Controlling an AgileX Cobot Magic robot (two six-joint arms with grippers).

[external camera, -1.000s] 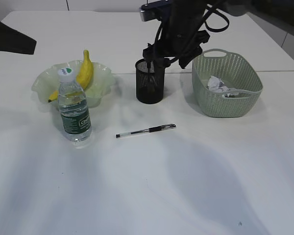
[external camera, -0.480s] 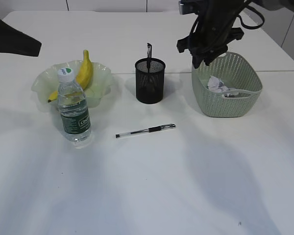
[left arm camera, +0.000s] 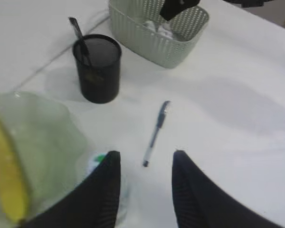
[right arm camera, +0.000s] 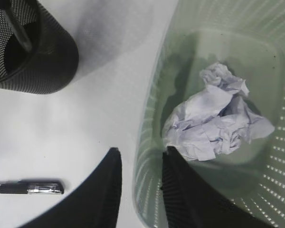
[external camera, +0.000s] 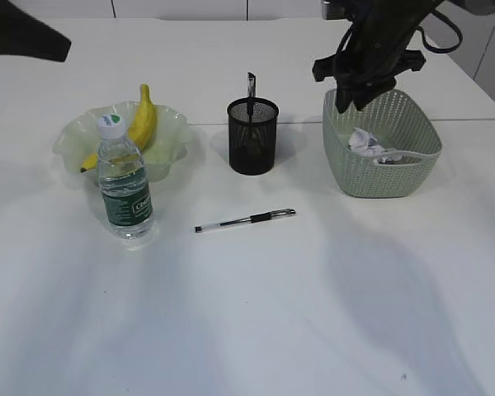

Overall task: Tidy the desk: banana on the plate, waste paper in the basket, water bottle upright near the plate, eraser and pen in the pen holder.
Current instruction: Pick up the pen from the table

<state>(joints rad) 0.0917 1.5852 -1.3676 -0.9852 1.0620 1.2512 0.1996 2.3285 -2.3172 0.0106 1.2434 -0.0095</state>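
A banana [external camera: 143, 118] lies on the pale green plate [external camera: 170, 140]. A water bottle [external camera: 124, 183] stands upright in front of the plate. A black mesh pen holder [external camera: 252, 137] holds one dark pen [external camera: 251, 85]. A second pen [external camera: 246, 220] lies flat on the table, also seen in the left wrist view [left arm camera: 156, 132]. Crumpled paper [right arm camera: 216, 118] lies in the green basket [external camera: 417, 173]. My right gripper [right arm camera: 140, 153] is open and empty above the basket's left rim. My left gripper [left arm camera: 145, 159] is open and empty, high above the bottle. No eraser is visible.
The right arm [external camera: 371, 45] hangs over the basket's back left corner. The left arm shows only as a dark shape [external camera: 21, 33] at the top left. A table seam [external camera: 206, 124] runs behind the plate and holder.
My right arm has moved right from above the pen holder to above the basket's left rim, leaving a pen standing in the holder. The left arm shifted slightly upward.
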